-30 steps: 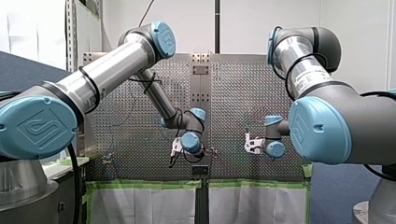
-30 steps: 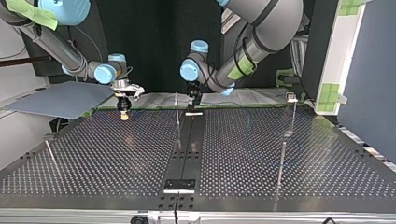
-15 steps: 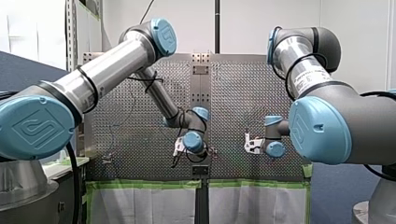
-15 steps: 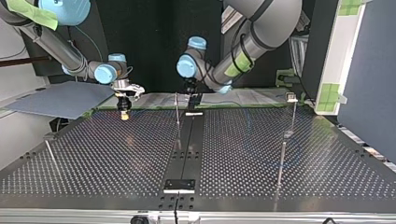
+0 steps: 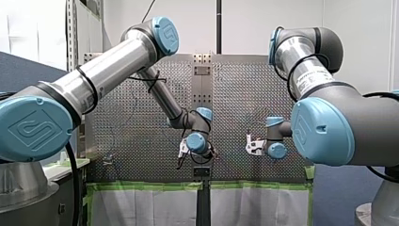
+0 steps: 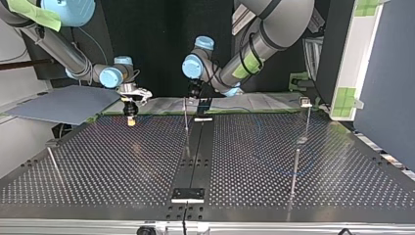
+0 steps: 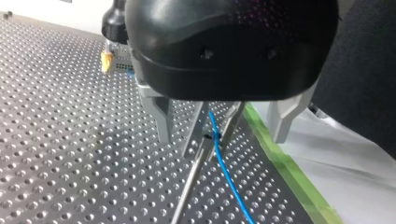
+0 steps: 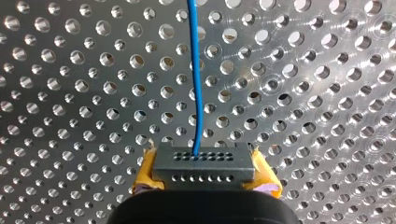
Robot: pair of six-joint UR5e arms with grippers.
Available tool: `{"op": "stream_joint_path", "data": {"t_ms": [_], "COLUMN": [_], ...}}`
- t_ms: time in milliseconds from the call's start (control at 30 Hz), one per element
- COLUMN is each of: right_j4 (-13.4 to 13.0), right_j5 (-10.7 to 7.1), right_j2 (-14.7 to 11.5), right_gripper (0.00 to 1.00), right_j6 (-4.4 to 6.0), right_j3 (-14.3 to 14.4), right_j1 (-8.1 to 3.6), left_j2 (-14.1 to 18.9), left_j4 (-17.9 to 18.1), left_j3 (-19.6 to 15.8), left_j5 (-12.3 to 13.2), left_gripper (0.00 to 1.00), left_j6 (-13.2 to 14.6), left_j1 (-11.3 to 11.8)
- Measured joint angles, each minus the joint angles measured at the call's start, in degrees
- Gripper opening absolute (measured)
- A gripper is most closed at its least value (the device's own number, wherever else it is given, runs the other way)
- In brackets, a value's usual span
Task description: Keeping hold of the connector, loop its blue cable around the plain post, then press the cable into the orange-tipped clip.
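The right gripper (image 8: 204, 173) is clamped on the grey connector (image 8: 203, 161), which is pinched at its two ends between the yellow pads (image 8: 145, 173). The connector is held just above the perforated table (image 6: 274, 161), near the edge closest to the arms, at the top view's left. The blue cable (image 8: 195, 79) exits the connector's hole face and is run straight ahead over the plate.

The left gripper (image 7: 214, 138) is open, with its metal fingers (image 7: 196, 128) wide apart and the cable loose between them some way along from the connector. The strand is seen passing between the tips and trailing on beyond them. The thin plain post (image 7: 187, 189) is seen right beside those tips, but contact cannot be confirmed. The loop is judged not yet made. The orange-tipped clip cannot be picked out in any view.

Handling, as judged: the cable is thin, light and limp with slight spring, so no shape will be held unless tension is kept. It is best gripped near the post, loosely enough to be slid through, and never yanked at the connector exit, where a single wire is likely fragile. The connector is rigid, and the end pinch is judged adequate.
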Motion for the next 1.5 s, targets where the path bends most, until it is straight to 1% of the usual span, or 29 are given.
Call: {"op": "stream_joint_path", "data": {"t_ms": [167, 700, 933, 1133, 1233, 1333, 1433, 1500], "right_j4": [0.02, -0.02, -0.03, -0.03, -0.03, -0.02, -0.03, -0.03], "right_j5": [0.0, 0.02, 0.03, 0.03, 0.03, 0.03, 0.02, 0.03], "right_j2": [0.01, 0.01, 0.01, 0.01, 0.01, 0.01, 0.01, 0.01], "right_gripper": [0.0, 0.0, 0.0, 0.0, 0.0, 0.0, 0.0, 0.0], "right_j6": [0.0, 0.0, 0.0, 0.0, 0.0, 0.01, 0.09, 0.14], "right_j3": [-0.01, -0.01, -0.01, -0.01, -0.01, -0.01, -0.01, -0.01], "right_j1": [0.03, 0.17, 0.19, 0.33, 0.35, 0.37, 0.37, 0.37], "left_j2": [-0.02, -0.03, -0.03, -0.05, -0.04, 0.04, 0.55, 1.37], "left_j4": [0.31, 0.35, 0.35, 0.45, -0.14, -1.07, -1.94, -1.65], "left_j3": [0.0, 0.0, 0.0, -0.06, -0.46, -1.2, -2.49, -3.58], "left_j5": [0.63, 1.19, 1.15, 1.94, 1.98, 1.69, 0.89, 0.81], "left_gripper": [0.99, 0.99, 0.99, 0.99, 0.99, 0.99, 0.99, 0.99], "left_j6": [-0.28, -0.7, -1.5, -2.99, -2.89, -2.11, -1.29, -1.28], "left_j1": [-0.17, -0.45, -0.47, -0.28, -0.3, -0.62, -1.0, -1.15]}}
